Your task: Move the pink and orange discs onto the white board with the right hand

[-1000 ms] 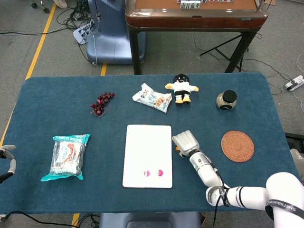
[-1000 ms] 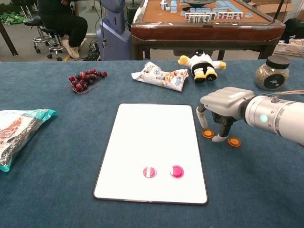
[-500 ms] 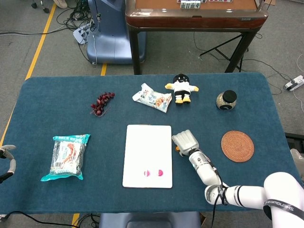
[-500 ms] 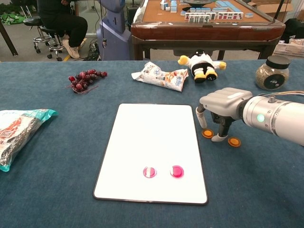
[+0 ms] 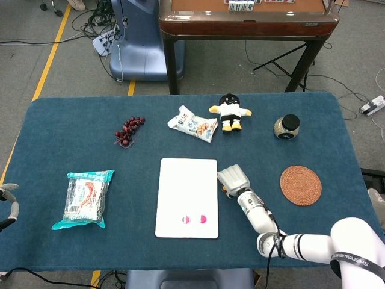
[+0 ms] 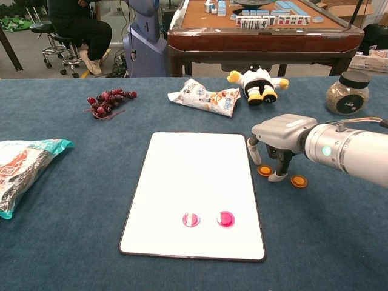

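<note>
We see a big blue table (image 6: 73,254) with lots of things on it. The white board (image 6: 194,176) lies flat in the middle. Two pink discs sit on it near its front edge — one pale pink disc (image 6: 191,219) and one bright pink disc (image 6: 225,219), side by side but not touching.

On the far left lies a snack bag (image 6: 21,167) with teal ends. On the right in the head view there is a round brown mat (image 5: 301,185), well apart from the board. At the back we see a white snack packet (image 6: 203,96), a little penguin toy (image 6: 257,79), a bunch of dark red grapes (image 6: 108,100) and a small jar (image 6: 347,92) with a black lid.

Our right robot hand (image 6: 280,140) hangs just beside the board's right edge, with its fingers (image 6: 279,173) pointing down at the table. Two orange discs lie on the blue cloth under it — one orange disc (image 6: 265,171) near the board and another orange disc (image 6: 297,180) a bit further right. The fingers stand apart around the first one, and we cannot tell if they touch it. The hand has nothing lifted.

Of our left robot hand (image 5: 7,201), only a small bit shows at the left edge of the head view, so we cannot tell how it is.
</note>
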Robot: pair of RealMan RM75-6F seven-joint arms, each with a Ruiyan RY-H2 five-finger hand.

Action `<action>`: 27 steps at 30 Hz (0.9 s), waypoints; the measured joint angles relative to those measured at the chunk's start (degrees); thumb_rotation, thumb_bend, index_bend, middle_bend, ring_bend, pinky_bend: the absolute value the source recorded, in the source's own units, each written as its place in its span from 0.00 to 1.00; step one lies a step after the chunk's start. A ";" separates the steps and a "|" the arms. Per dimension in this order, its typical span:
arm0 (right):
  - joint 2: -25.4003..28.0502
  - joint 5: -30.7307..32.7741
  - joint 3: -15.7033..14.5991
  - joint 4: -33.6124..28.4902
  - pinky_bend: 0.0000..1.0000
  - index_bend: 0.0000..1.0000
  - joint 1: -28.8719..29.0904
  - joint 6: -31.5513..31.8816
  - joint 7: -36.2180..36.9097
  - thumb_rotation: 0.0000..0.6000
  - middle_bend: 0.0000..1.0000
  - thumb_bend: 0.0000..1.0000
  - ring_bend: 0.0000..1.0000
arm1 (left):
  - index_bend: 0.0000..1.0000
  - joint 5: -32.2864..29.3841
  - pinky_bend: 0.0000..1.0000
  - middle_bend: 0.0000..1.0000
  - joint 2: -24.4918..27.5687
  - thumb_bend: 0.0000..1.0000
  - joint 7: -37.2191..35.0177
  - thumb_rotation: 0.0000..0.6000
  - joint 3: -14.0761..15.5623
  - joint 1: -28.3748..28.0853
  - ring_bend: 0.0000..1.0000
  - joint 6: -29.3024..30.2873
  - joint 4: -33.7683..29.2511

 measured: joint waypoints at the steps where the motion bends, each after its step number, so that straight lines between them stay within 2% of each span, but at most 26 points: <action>1: -0.02 0.04 0.00 0.06 1.00 0.46 0.01 -0.05 0.06 1.00 1.00 0.18 1.00 | 0.40 0.01 0.59 0.52 0.00 0.49 -0.02 1.00 0.00 0.01 0.44 0.01 0.00; 8: 0.29 0.16 0.04 -0.25 1.00 0.52 0.06 -0.19 0.51 1.00 1.00 0.21 1.00 | 0.40 0.02 0.59 0.52 0.01 0.49 0.06 1.00 -0.01 0.01 0.44 0.01 -0.05; 21: 3.75 -2.51 1.00 -6.47 1.00 0.53 -0.17 1.78 2.08 1.00 1.00 0.23 1.00 | 0.40 0.04 0.59 0.52 -0.21 0.49 0.59 1.00 0.07 -0.11 0.44 -0.22 -0.04; 27: 3.12 -2.39 2.31 -7.56 1.00 0.53 1.34 2.16 1.44 1.00 1.00 0.23 1.00 | 0.40 0.03 0.59 0.52 -0.16 0.49 0.48 1.00 0.03 -0.05 0.44 -0.09 -0.11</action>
